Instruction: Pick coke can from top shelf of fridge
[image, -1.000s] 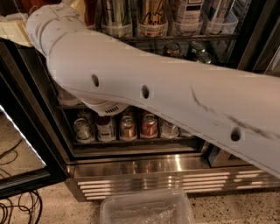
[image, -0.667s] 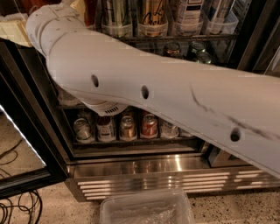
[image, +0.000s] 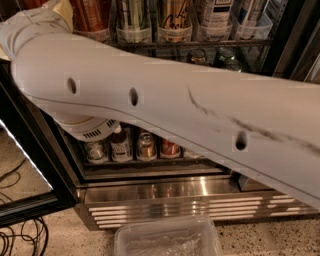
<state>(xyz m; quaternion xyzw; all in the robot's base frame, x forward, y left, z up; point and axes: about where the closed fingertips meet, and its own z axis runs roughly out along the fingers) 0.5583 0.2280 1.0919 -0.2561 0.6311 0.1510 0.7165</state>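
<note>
Our white arm (image: 165, 110) crosses nearly the whole view, from lower right to upper left, and hides most of the fridge (image: 287, 30) interior. Below it we see a low row of small bottles and cans (image: 146, 146), the ribbed base grille (image: 200, 207), a clear plastic tub (image: 167, 240) on the floor and loose cables (image: 20, 240) by the open door (image: 25, 200).

The gripper is out of view, past the upper left edge where the arm leaves the picture. It is open, but we cannot tell whether it touches anything.

The coke can (image: 91, 16) stands on the top shelf (image: 200, 44) just right of where the arm exits. It looks upright and red with faint pale marks, beside taller cans in clear trays (image: 252, 30).
</note>
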